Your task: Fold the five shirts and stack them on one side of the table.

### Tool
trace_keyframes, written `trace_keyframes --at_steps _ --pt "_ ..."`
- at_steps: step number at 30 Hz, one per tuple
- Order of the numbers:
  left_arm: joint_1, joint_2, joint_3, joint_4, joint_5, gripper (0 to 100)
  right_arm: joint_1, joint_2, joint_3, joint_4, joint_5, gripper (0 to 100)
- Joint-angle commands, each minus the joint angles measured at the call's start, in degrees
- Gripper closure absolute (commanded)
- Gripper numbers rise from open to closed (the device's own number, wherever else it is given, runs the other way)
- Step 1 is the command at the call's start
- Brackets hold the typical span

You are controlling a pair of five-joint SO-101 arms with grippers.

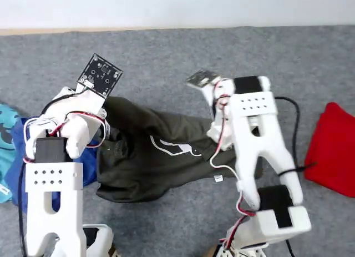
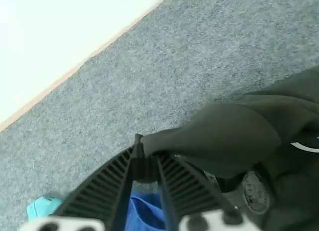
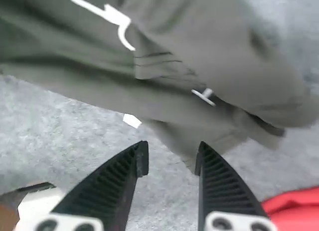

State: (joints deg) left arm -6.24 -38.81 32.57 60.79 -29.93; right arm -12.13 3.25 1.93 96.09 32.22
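Note:
A dark olive shirt (image 1: pixel 161 151) with a white mark lies crumpled on the grey carpet between the two arms. My left gripper (image 2: pixel 144 152) is shut on a raised fold at the shirt's (image 2: pixel 234 136) far left edge, well above the carpet. My right gripper (image 3: pixel 171 158) is open and hangs over the carpet by the shirt's (image 3: pixel 199 56) right hem, its fingertips (image 3: pixel 141 156) holding nothing. A red shirt (image 1: pixel 333 149) lies bunched at the right edge. A blue shirt (image 1: pixel 89 168) and a teal one (image 1: pixel 6 129) lie under and beside the left arm.
The grey carpet (image 1: pixel 166 51) runs back to a pale wall strip. A small white tag (image 1: pixel 218 178) sticks out from the olive shirt's near hem. Bare carpet lies beyond the shirt and between it and the red shirt (image 3: pixel 294 206).

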Motion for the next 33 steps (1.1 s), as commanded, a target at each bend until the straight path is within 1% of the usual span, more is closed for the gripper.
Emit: trace_keyframes --at_steps 1,4,8,15,22,24,29,33 --pt "0.35 -0.26 -0.48 -1.41 -0.53 99 -3.12 4.26 -2.99 -1.01 -0.44 84.4" --pt "0.26 -0.26 -0.31 -1.41 -0.53 99 -4.88 9.1 -3.08 -4.0 -2.64 82.7" --pt "0.18 -0.26 -0.31 -1.41 -0.53 99 -6.37 13.76 -3.16 -7.34 -4.48 74.4" --pt "0.26 -0.26 -0.22 -1.41 -0.53 99 -9.1 17.54 -3.16 -12.26 -5.36 74.2" --pt "0.26 -0.26 -0.22 -1.41 -0.53 99 -8.84 23.6 -3.16 -16.75 -5.27 74.5" --pt "0.26 -0.26 -0.22 -1.41 -0.53 99 -8.84 24.4 -3.34 -17.54 -5.01 77.9" --pt "0.26 -0.26 -0.22 -1.41 -0.53 99 -7.87 24.57 -8.09 -15.96 -5.01 96.9" --pt "0.26 -0.26 -0.22 -1.41 -0.53 99 -5.49 24.66 -12.92 -13.23 -5.01 98.5"
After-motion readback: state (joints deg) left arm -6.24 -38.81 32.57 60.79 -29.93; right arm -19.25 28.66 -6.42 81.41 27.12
